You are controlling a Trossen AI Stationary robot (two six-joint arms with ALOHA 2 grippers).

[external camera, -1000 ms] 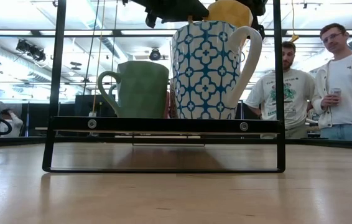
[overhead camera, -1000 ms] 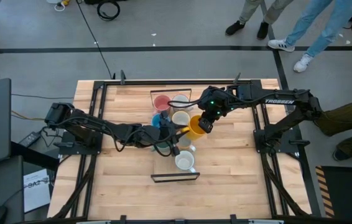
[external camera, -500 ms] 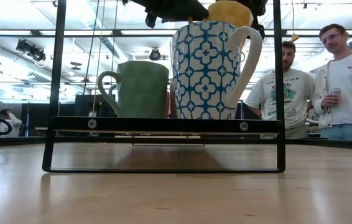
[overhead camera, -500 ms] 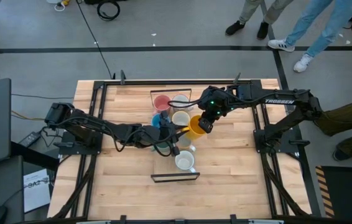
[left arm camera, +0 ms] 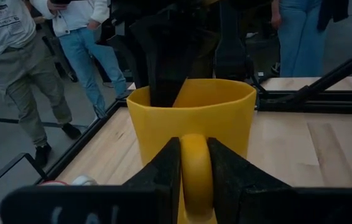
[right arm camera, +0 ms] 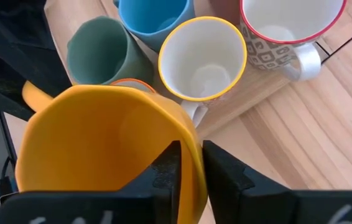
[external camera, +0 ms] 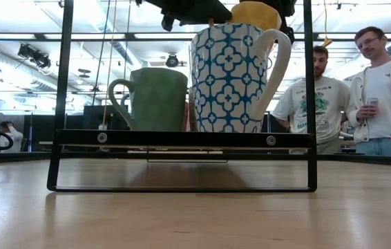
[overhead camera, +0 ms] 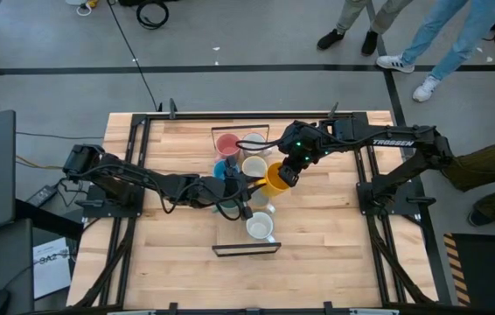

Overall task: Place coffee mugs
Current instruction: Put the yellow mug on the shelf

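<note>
The yellow-orange mug (overhead camera: pixel 274 178) hangs in the air above the mug rack (overhead camera: pixel 246 250), held from two sides at once: the left gripper (left arm camera: pixel 191 168) has its jaws clamped on the handle, while the right gripper (right arm camera: pixel 187 163) pinches the rim wall, one finger inside and one outside. The danger, as I judge it, lies in this shared hold: if either arm pulls before the other lets go, the mug could twist or slip and drop onto the teal green mug (right arm camera: pixel 101 53), the yellow-rimmed white mug (right arm camera: pixel 202 59) or the blue mug (right arm camera: pixel 154 15) crowded just below. A handle-only grip could also let the mug swing.
</note>
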